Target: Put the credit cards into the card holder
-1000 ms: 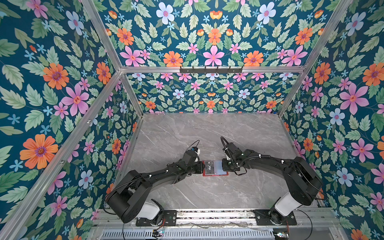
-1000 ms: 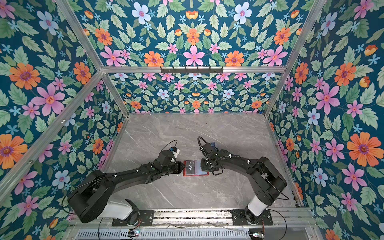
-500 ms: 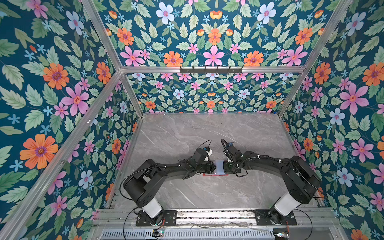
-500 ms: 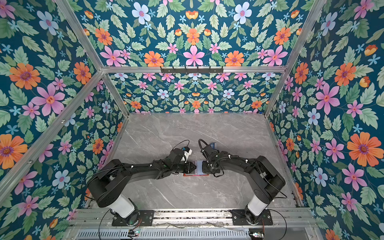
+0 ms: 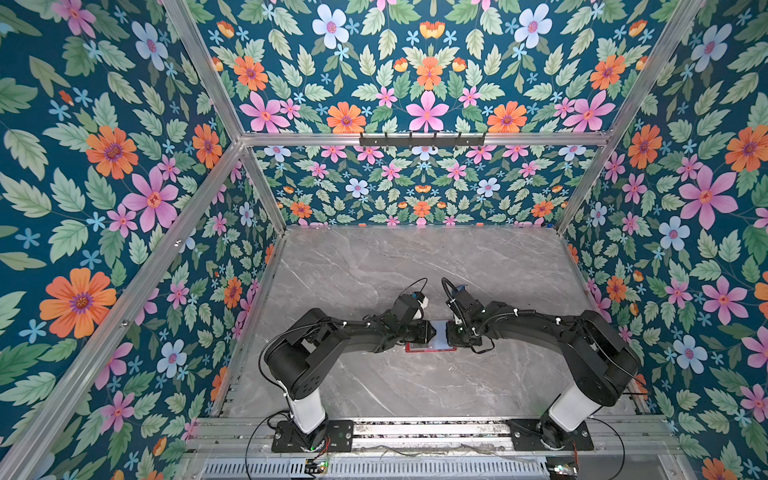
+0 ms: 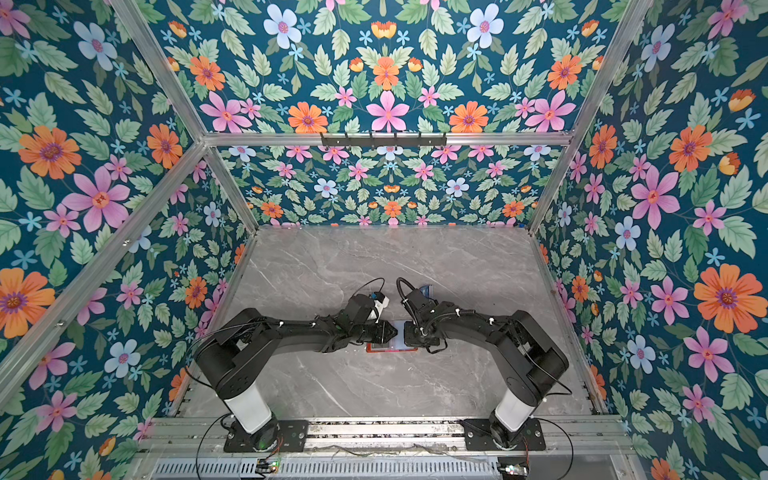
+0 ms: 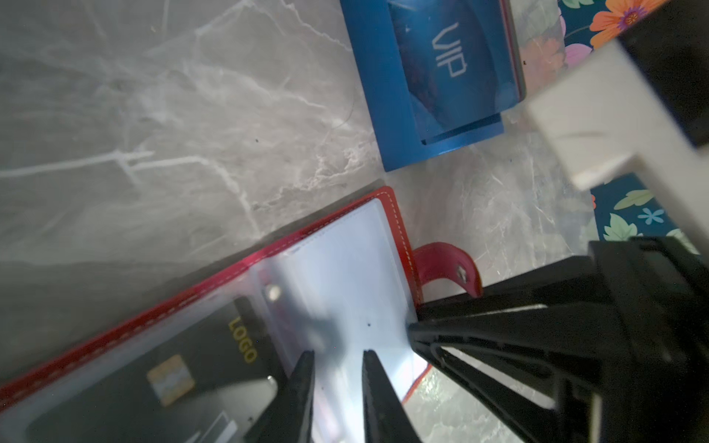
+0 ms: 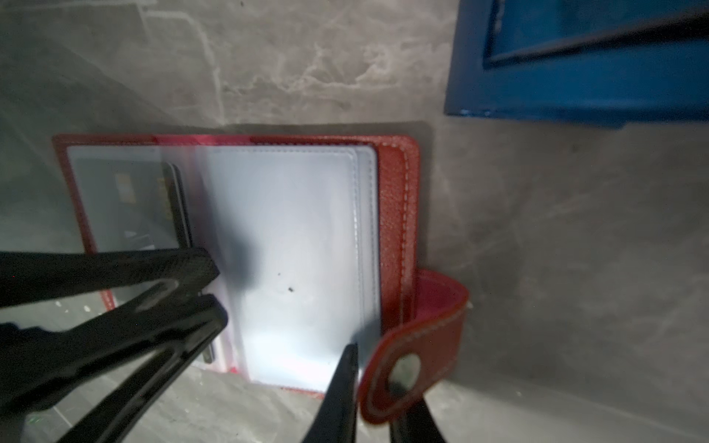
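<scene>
card holder: the card holder [image 8: 395, 199] lies open and flat on the marble table [image 7: 153, 134], between the two arms in both top views and near the blue stand [image 7: 380, 96].
credit cards: one black card [image 7: 184, 368] marked "logo" already sits in a sleeve on the half nearer the left arm. a vip card [image 7: 449, 57] stands in the blue stand; whether more cards stand behind it i cannot tell.
left gripper: the left gripper [image 7: 337, 358] hangs over the clear sleeves [image 8: 291, 230] near the fold, jaws a narrow slit apart. whether a sleeve leaf is pinched i cannot tell.
right gripper: the right gripper [image 8: 380, 383] is part open at the snap tab strap [image 8: 422, 337] of the card holder.
handling, cards: likely light, stiff and slick; best taken by a free edge clear of the stand's slot.
handling, holder: soft cover with thin, floppy sleeves that probably cling together, so a sleeve mouth needs spreading before a card goes in.
in the way: both grippers crowd the same small spot, the strap curls up beside the sleeve edge, and the stand's slot hides one edge of the vip card.
</scene>
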